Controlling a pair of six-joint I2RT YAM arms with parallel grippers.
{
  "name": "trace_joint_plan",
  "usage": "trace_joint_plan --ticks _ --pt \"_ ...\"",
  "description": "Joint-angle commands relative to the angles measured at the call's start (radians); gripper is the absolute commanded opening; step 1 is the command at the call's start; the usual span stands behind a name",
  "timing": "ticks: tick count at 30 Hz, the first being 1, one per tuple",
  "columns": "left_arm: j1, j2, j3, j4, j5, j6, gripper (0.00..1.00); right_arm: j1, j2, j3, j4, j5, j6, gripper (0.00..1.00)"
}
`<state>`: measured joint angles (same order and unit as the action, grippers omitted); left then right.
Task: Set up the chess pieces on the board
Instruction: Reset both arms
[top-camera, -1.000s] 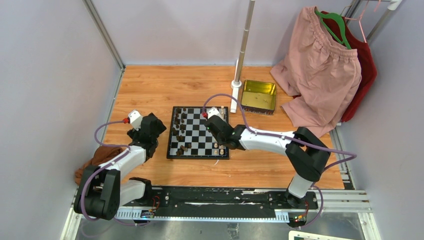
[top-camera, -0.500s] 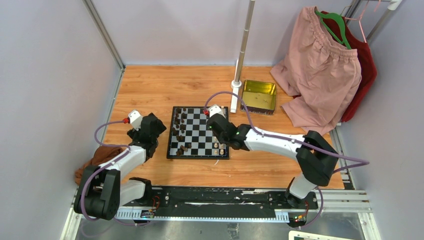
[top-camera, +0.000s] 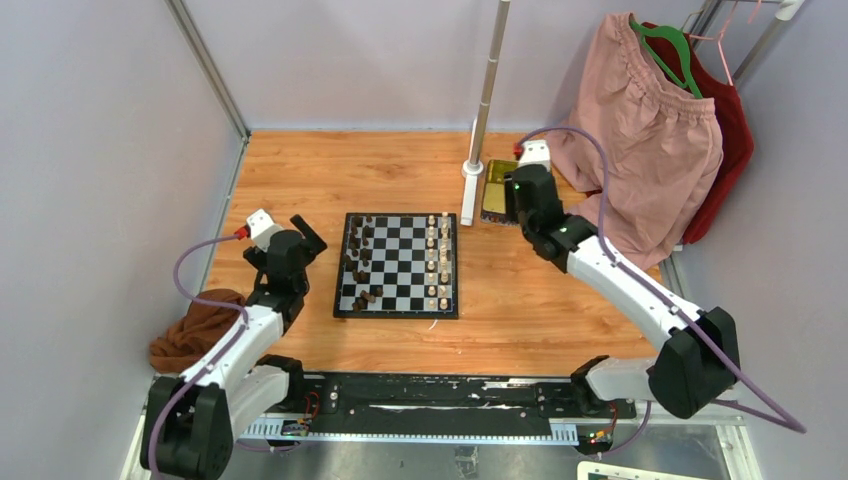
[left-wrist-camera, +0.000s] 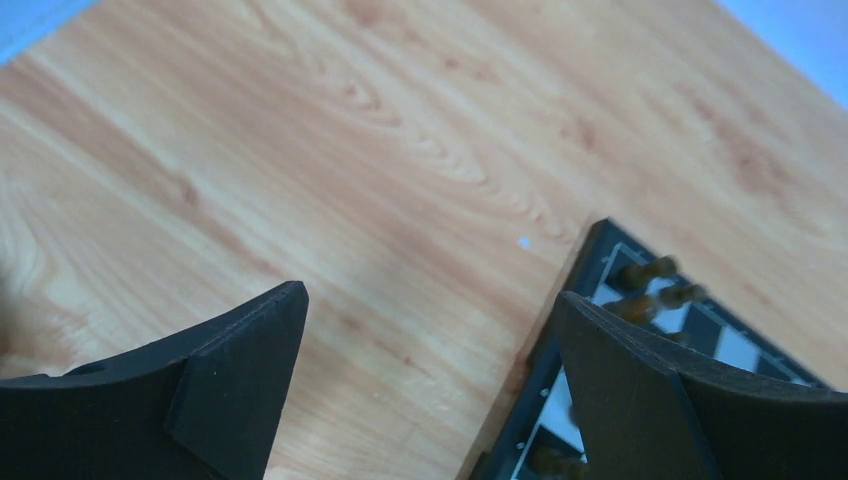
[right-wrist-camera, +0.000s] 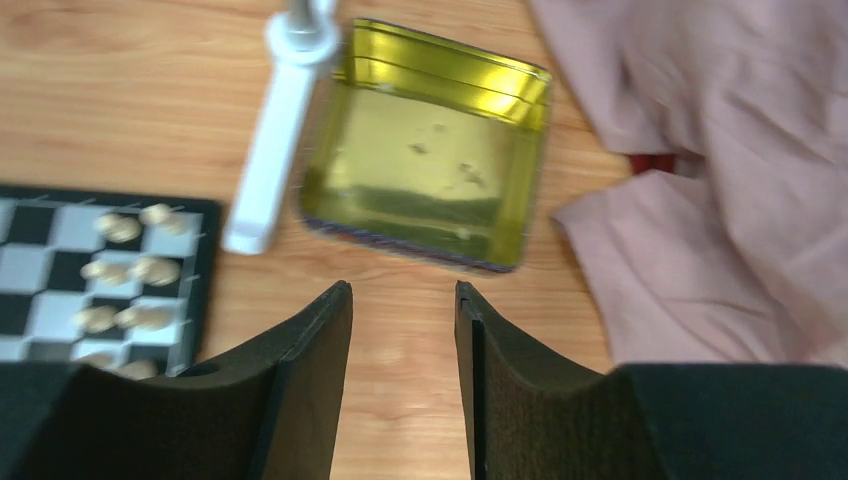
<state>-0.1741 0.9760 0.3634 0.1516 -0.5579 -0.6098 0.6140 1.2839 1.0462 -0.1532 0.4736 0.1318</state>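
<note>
The board (top-camera: 397, 268) lies mid-table. Dark chess pieces (top-camera: 358, 262) stand in its left columns and cream chess pieces (top-camera: 437, 258) in its right columns. My left gripper (top-camera: 308, 236) hovers just off the board's left edge, open and empty. The left wrist view shows that gripper (left-wrist-camera: 430, 292) wide over bare wood, with the board's corner (left-wrist-camera: 592, 248) and dark pieces (left-wrist-camera: 648, 270) by its right finger. My right gripper (top-camera: 517, 212) is off the board, at the gold tin. In the right wrist view it (right-wrist-camera: 402, 287) is open and empty, with cream pieces (right-wrist-camera: 130, 270) at the left.
The gold tin (right-wrist-camera: 430, 150) sits behind the board's right corner, next to a white pole base (right-wrist-camera: 270, 170) and upright pole (top-camera: 482, 110). Pink and red clothes (top-camera: 640, 140) hang at the back right. A brown cloth (top-camera: 195, 335) lies at the near left.
My right arm has left the board's right side and swung back-right to the tin, its jaws widening, uncovering the cream pieces. The left arm shifted slightly nearer and leftward.
</note>
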Motion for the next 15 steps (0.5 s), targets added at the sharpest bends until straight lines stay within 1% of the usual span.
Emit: trace_joint_plan --ticks 1,4,7,11,15 --pt "-0.015 -0.076 0.039 0.036 -0.024 0.084 1.00 -0.145 -0.002 -0.047 0.033 0.007 0.003 0.47" --pt "-0.035 -0.070 0.039 0.040 -0.053 0.121 1.00 -0.184 0.013 -0.094 0.085 0.057 0.010 0.50" --pt "-0.072 -0.050 0.033 0.064 -0.093 0.157 1.00 -0.200 0.043 -0.116 0.114 0.100 0.006 0.51" --pt "-0.131 -0.035 0.011 0.122 -0.142 0.197 1.00 -0.204 0.080 -0.123 0.135 0.143 0.005 0.53" --pt "-0.159 -0.018 0.004 0.163 -0.173 0.227 1.00 -0.204 0.102 -0.123 0.145 0.170 -0.005 0.54"
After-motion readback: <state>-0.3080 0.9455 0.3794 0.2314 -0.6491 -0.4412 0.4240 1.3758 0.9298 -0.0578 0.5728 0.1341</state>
